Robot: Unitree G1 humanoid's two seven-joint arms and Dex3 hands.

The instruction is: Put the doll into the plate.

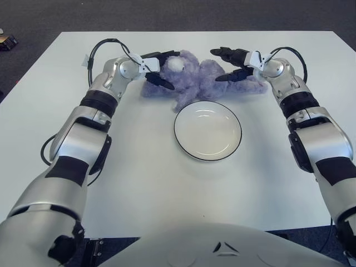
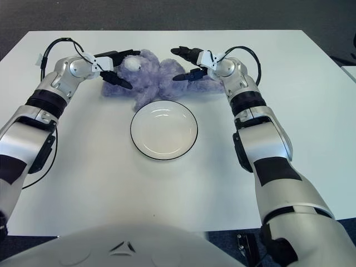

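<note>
Though ungrasped, doll (image 1: pixel 194 78) between hands.

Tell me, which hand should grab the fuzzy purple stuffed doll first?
Probably the left hand: its open fingers already straddle the fuzzy purple stuffed doll at its head end. The right hand is open over its other end, so both may well lift it together into the round white plate.

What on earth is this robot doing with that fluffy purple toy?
It is reaching in from both sides for the purple plush doll, which lies on the white table just behind an empty white plate. The left hand is at the doll's head end, the right hand over its body. Both hands are open, and the doll is not lifted.
</note>
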